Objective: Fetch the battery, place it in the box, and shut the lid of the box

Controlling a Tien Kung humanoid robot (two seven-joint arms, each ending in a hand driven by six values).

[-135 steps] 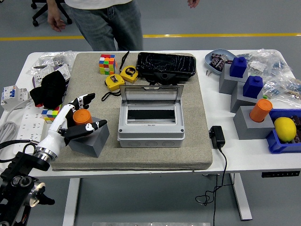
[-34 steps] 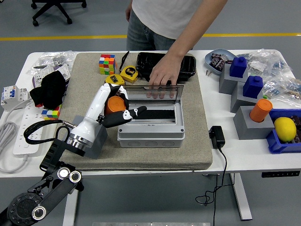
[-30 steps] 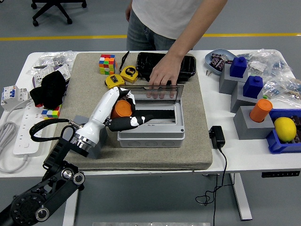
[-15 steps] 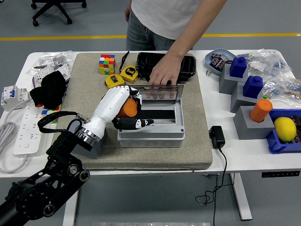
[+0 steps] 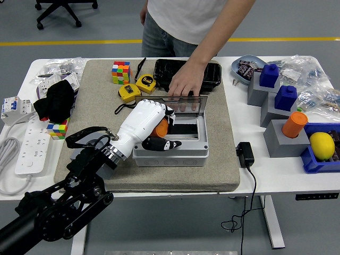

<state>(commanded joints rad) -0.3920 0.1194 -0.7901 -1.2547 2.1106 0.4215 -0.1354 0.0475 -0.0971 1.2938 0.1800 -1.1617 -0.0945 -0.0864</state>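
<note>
My left hand (image 5: pixel 157 127) is shut on the orange battery (image 5: pixel 161 128) and holds it over the left part of the open grey box (image 5: pixel 169 153). The battery is mostly hidden by my white fingers. The box's clear lid (image 5: pixel 187 104) stands upright at the back. A person's hand (image 5: pixel 183 81) rests on the lid's top edge and holds it. My right hand is out of view.
A grey block (image 5: pixel 101 162) sits left of the box, behind my forearm. Two yellow tape measures (image 5: pixel 137 86), a Rubik's cube (image 5: pixel 120 71) and a black case (image 5: pixel 187 71) lie behind. A black adapter (image 5: pixel 245 154) lies right of the mat. Grey stands with blue and orange items (image 5: pixel 281 114) stand right.
My left hand lifted the orange battery off the grey block and carried it right, over the box. The person reached in and took hold of the lid's top edge.
</note>
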